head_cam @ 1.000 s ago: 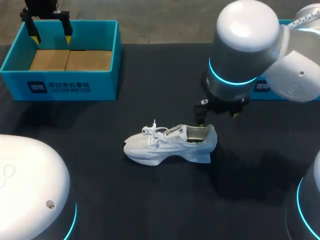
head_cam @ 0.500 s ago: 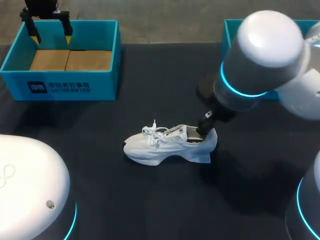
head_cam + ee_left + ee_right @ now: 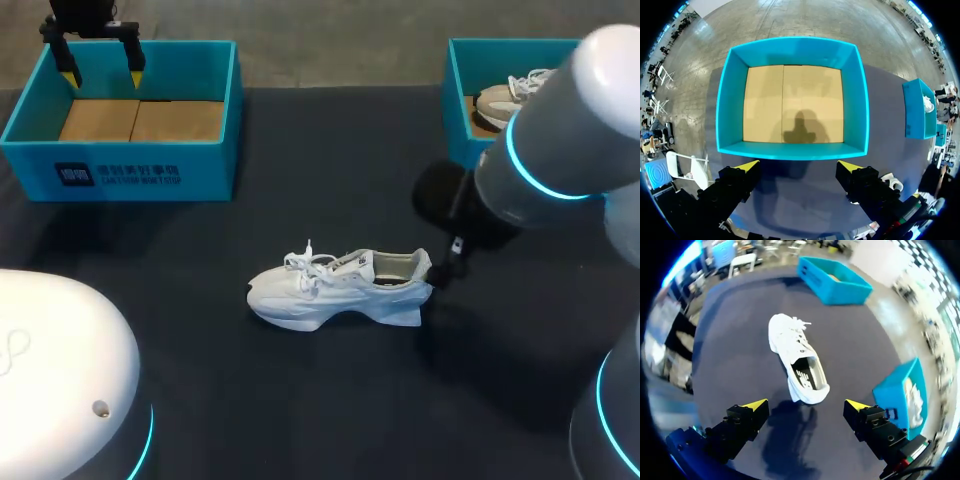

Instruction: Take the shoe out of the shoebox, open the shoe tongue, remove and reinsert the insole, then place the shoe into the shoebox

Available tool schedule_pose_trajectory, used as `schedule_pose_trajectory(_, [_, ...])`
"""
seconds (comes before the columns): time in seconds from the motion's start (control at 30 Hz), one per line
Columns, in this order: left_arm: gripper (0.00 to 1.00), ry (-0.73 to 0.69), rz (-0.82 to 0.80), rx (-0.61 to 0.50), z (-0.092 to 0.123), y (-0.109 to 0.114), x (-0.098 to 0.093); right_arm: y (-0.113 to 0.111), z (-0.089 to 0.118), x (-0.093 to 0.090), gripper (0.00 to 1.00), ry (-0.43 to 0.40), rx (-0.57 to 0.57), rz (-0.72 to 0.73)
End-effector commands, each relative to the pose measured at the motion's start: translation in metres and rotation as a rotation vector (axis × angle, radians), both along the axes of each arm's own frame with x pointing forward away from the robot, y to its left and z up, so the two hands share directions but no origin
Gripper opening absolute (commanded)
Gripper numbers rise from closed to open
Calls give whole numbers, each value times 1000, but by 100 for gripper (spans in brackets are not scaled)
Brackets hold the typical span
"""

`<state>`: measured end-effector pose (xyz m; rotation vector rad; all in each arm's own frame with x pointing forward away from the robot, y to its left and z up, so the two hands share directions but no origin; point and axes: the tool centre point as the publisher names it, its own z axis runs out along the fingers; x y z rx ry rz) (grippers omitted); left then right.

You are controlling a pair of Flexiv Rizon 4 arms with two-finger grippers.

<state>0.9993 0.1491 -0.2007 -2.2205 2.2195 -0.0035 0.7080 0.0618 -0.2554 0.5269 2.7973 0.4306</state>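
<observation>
Shoe: a white sneaker [image 3: 340,288] standing on its sole on the dark table [image 3: 300,410], out of both boxes. In the head view its toe points to the left and its heel to the right.
Look of the shoe: white upper and a thick white wedge sole, with white laces [image 3: 305,262] lying loose over the tongue. The mouth is open, and a dark insole [image 3: 807,375] shows inside.
Writing: white print on the insole and a small dark tag at the tongue, both too small to make out. There is dark print on the front wall of the left shoebox [image 3: 125,172].
Left shoebox: teal walls and a tan cardboard floor in two panels.
Right shoebox: teal [image 3: 458,95], at the table's far right, with a second shoe [image 3: 500,100] (pale, laced) inside.
Left gripper: it [image 3: 799,165] hangs over the left shoebox, with its fingers spread wide.
Right gripper: it [image 3: 806,405] sits just behind the shoe's heel with its fingers wide apart, not touching the shoe.
Right arm: it [image 3: 560,150] comes in over the right shoebox.
</observation>
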Motion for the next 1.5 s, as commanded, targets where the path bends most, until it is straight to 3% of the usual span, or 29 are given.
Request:
schedule_pose_trajectory(0.03, [100,1,0,0,0,0,0,-6,-6,1,100,-352,151,602])
schedule_pose_trajectory(0.8, [100,1,0,0,0,0,0,-6,-6,1,100,-352,151,602])
schedule_pose_trajectory(1.0, [100,1,0,0,0,0,0,-19,-18,18,100,-284,200,578])
schedule_pose_trajectory(1.33, [100,1,0,0,0,0,0,-43,-46,44,100,-295,290,597])
schedule_pose_trajectory(1.5, [100,1,0,0,0,0,0,-57,-68,50,100,-248,314,575])
